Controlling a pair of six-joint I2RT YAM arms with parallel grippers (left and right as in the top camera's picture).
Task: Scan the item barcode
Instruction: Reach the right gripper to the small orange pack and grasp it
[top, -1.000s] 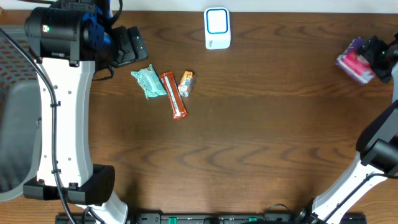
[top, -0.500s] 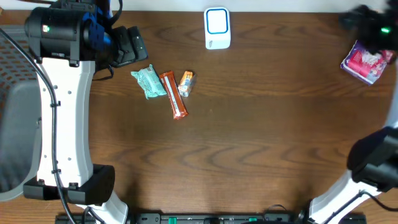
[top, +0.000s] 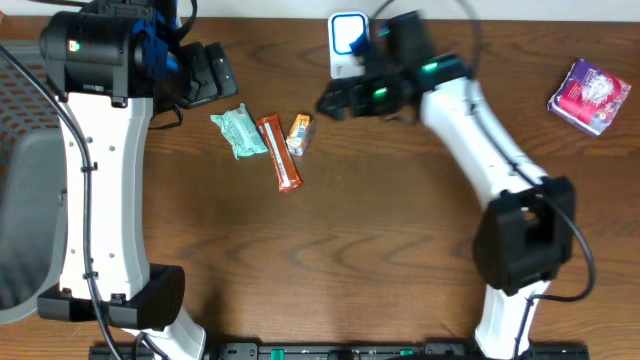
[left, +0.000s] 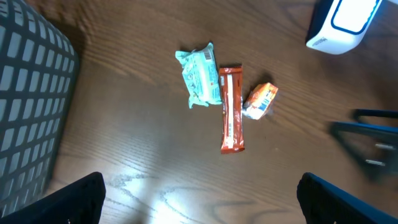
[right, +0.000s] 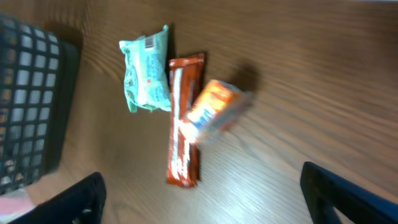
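Three small items lie together left of centre: a mint-green packet (top: 238, 131) with a barcode label, a red-orange bar (top: 281, 153) and a small orange packet (top: 300, 132). The white scanner with a blue window (top: 347, 43) stands at the table's far edge. My right gripper (top: 332, 100) hovers open and empty just right of the orange packet (right: 214, 111); in its wrist view the bar (right: 185, 121) and green packet (right: 146, 74) lie ahead of the gripper (right: 202, 199). My left gripper (top: 212, 72) hangs open and empty above and left of the items (left: 200, 78).
A pink-and-purple package (top: 588, 95) lies near the far right edge. A grey mesh surface (top: 20, 100) borders the table on the left (left: 31, 106). The scanner (left: 343, 23) and the blurred right gripper (left: 367, 140) appear at the right of the left wrist view.
My right arm has swung from the far right, away from the pink package, across to the centre beside the small items. The left arm and the three items have not moved.
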